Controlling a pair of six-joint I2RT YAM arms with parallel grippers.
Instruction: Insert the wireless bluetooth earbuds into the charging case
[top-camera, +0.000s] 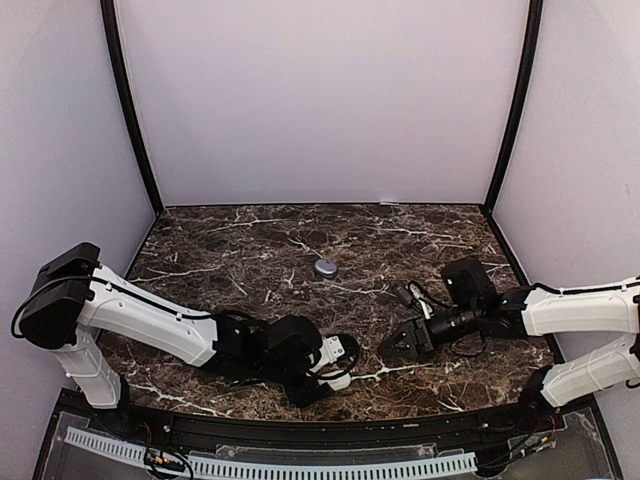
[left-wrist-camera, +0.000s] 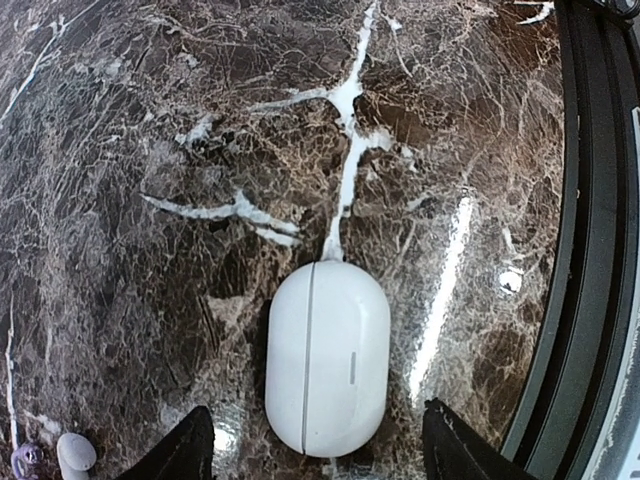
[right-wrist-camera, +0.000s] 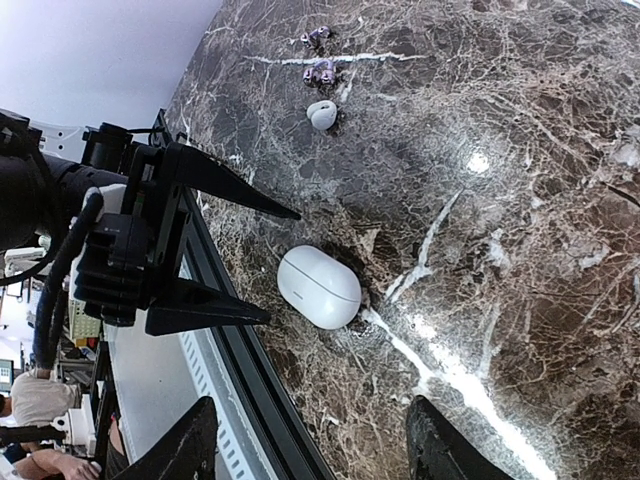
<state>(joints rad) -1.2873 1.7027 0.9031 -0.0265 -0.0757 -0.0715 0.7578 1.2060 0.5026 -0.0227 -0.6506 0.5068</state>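
Charging case (top-camera: 325, 267) on the marble table (top-camera: 220, 240), between the left pincer's fingers
Left pincer (left-wrist-camera: 316, 410) open, its fingers flanking the white oval case (left-wrist-camera: 327, 355) without touching it; a small grey round object lies at 12 o'clock from it in the top view. Right pincer (right-wrist-camera: 312, 402) open, holding nothing. One tiny white earbud (right-wrist-camera: 322, 113) lies at 12 o'clock of the case in the right wrist view, with lilac bits (right-wrist-camera: 320, 70) just beyond

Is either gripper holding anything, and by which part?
Nothing is held. The left gripper stands open around the white charging case on the table; the right gripper is empty.
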